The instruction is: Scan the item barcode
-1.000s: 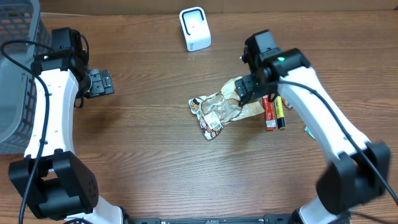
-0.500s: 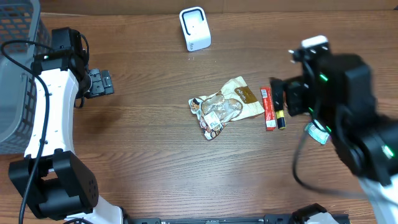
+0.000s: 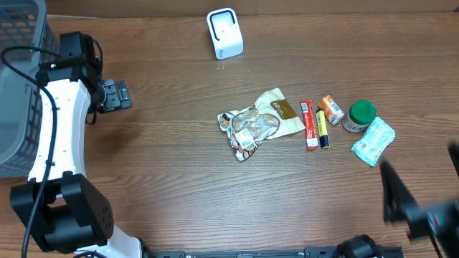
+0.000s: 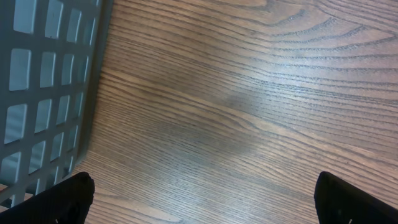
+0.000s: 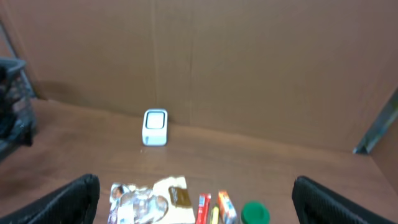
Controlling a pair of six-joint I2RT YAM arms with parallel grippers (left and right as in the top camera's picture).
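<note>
The table is bare at front centre and across the wide stretch between the left gripper and the snack packet; passage there is unobstructed from front or side. The left edge is blocked by the grey basket, with the left arm running alongside it. At rear centre the white scanner stands alone, bare wood around it and between it and the packet. Right of centre is crowded: red stick and yellow marker side by side just beside the packet, then orange box, green-lidded jar and pale blue pouch close together, narrow gaps only. The right arm, blurred, occupies the front right corner.
</note>
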